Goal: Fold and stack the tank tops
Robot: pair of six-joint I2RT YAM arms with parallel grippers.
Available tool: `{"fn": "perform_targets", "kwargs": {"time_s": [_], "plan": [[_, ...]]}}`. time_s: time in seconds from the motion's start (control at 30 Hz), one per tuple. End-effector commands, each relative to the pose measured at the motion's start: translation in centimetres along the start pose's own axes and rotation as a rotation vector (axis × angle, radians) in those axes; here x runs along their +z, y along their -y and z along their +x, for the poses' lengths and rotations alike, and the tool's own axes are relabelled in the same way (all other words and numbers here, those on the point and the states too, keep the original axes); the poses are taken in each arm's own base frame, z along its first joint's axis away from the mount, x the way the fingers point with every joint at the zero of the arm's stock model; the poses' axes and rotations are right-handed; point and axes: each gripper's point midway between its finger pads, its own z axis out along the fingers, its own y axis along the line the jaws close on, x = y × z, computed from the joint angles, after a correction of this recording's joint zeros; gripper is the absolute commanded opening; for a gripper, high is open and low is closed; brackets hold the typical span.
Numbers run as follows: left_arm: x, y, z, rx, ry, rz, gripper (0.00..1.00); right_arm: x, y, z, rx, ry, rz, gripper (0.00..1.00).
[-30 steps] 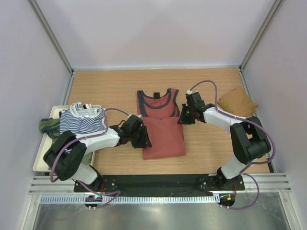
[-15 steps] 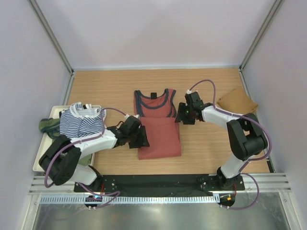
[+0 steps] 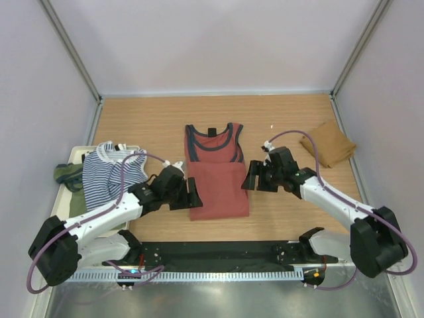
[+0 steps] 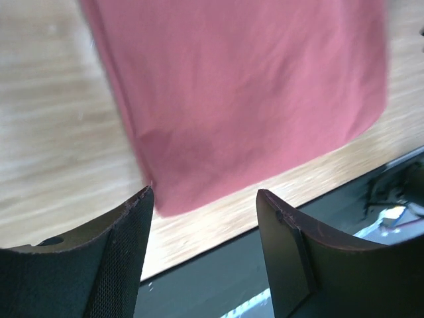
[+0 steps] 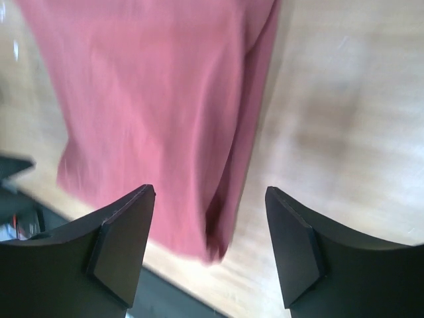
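The rust-red tank top [image 3: 217,189] lies at the table's middle, its lower half folded up over itself and the navy-trimmed neck [image 3: 213,140] pointing away. My left gripper [image 3: 193,198] stands open at its near left edge, holding nothing. My right gripper [image 3: 248,180] stands open just off its right edge, also empty. In the left wrist view the red cloth [image 4: 232,93] lies flat beyond the open left gripper [image 4: 205,218]. The right wrist view has the cloth's folded edge [image 5: 245,132] between and beyond the open right gripper [image 5: 211,199]. The tan top [image 3: 328,147] lies folded at the right.
A white tray [image 3: 55,222] at the left edge carries the striped top [image 3: 109,173] and the olive top [image 3: 67,174]. A black strip [image 3: 218,250] runs along the near table edge. White walls stand close on both sides.
Both grippers opened and let go of the red top, then rose a little. The top shifted slightly left and lies folded.
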Motion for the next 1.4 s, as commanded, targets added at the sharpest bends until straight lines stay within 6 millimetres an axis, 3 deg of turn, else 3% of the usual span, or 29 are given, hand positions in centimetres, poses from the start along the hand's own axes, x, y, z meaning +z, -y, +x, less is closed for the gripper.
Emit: {"fn": "perform_targets", "kwargs": {"time_s": [0.0,0.13,0.27,0.37,0.5,0.6,0.73,0.83,0.9,1.0,1.1,1.17,1.3,1.33,1.37], "plan": [[-0.2,-1.5,2.8,-0.019,-0.079,-0.029,0.66,-1.5,-1.7,4.0,-0.008,-0.091,-0.104,0.75],[-0.3,-1.8,4.3,-0.028,-0.093,-0.019,0.66,-2.0,-2.4,6.9,-0.016,-0.132,-0.141,0.68],[-0.1,-1.4,4.7,-0.052,-0.091,0.020,0.62,-1.2,-1.3,9.6,-0.001,-0.199,-0.107,0.49],[0.6,-1.5,5.2,-0.063,-0.106,0.025,0.58,-0.4,-0.6,10.5,0.018,-0.211,-0.098,0.41],[2.1,-1.2,5.4,-0.082,-0.117,0.047,0.54,0.2,0.1,10.7,0.034,-0.211,-0.071,0.36],[3.0,-2.6,5.6,-0.095,-0.102,-0.013,0.47,0.6,0.3,10.6,0.040,-0.204,-0.060,0.31],[3.1,-2.8,5.4,-0.113,-0.079,-0.010,0.44,0.7,0.4,10.6,0.036,-0.201,-0.056,0.29],[3.0,-3.0,5.5,-0.113,-0.078,-0.012,0.34,0.6,0.4,10.7,0.036,-0.206,-0.057,0.23],[2.7,-3.1,5.6,-0.111,-0.079,-0.014,0.33,0.3,0.1,10.7,0.033,-0.208,-0.073,0.29],[2.4,-3.0,5.7,-0.110,-0.085,-0.006,0.36,-0.1,-0.7,10.2,0.023,-0.194,-0.109,0.60],[2.2,-3.0,5.7,-0.104,-0.086,-0.010,0.37,-0.1,-1.1,10.0,0.014,-0.197,-0.121,0.61],[2.3,-3.1,5.6,-0.099,-0.083,-0.016,0.34,0.1,-1.2,9.7,0.011,-0.197,-0.119,0.56],[2.5,-3.1,5.4,-0.093,-0.079,-0.029,0.21,1.2,-0.7,10.1,0.016,-0.223,-0.094,0.26],[2.7,-3.2,5.4,-0.089,-0.080,-0.032,0.19,1.2,-0.8,10.1,0.017,-0.224,-0.101,0.24],[2.7,-3.1,5.3,-0.089,-0.079,-0.032,0.14,1.3,-0.8,10.1,0.019,-0.223,-0.101,0.12]]}}
